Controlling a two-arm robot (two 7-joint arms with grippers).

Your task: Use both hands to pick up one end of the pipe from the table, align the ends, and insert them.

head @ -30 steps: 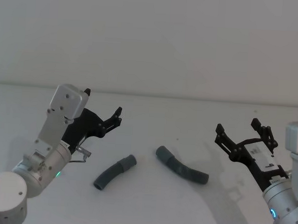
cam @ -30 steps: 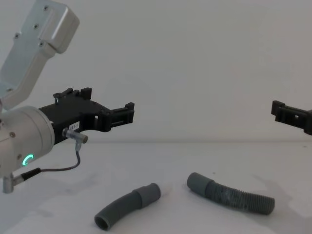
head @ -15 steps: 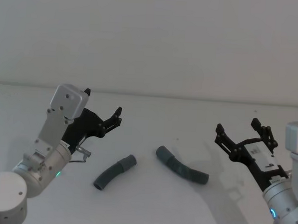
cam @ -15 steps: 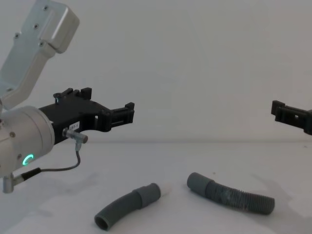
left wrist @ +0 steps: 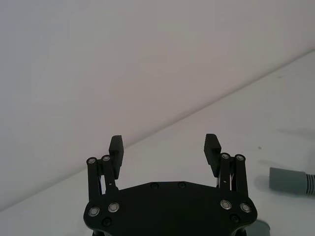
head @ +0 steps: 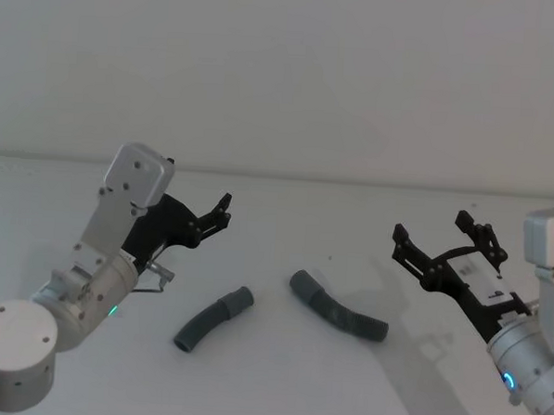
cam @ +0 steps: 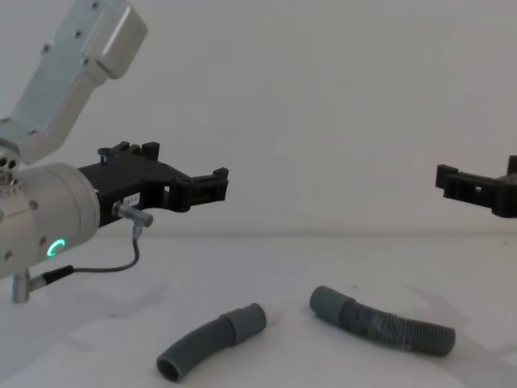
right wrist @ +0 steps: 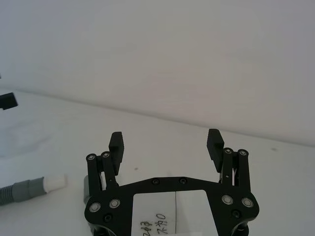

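Observation:
Two dark grey pieces of the pipe lie apart on the white table (head: 277, 384). The short curved piece (head: 212, 319) (cam: 203, 345) is on the left. The longer ribbed piece (head: 341, 310) (cam: 386, 324) is on the right. Their cuffs (head: 239, 300) (head: 301, 285) face each other across a small gap. My left gripper (head: 198, 182) (cam: 182, 164) (left wrist: 164, 145) hovers open above the table, behind and left of the short piece. My right gripper (head: 431, 227) (cam: 483, 174) (right wrist: 166, 140) hangs open in the air right of the longer piece. Neither holds anything.
A pale grey wall (head: 284, 78) rises behind the table's far edge. A thin grey cable (cam: 121, 263) loops under the left wrist, whose ring (cam: 55, 247) glows green. The longer piece's cuff (left wrist: 290, 180) shows in the left wrist view.
The left arm has lifted and swung a little forward and to the right. The right gripper has shifted slightly left, toward the longer piece. Both stay open, and the pipe pieces have not moved.

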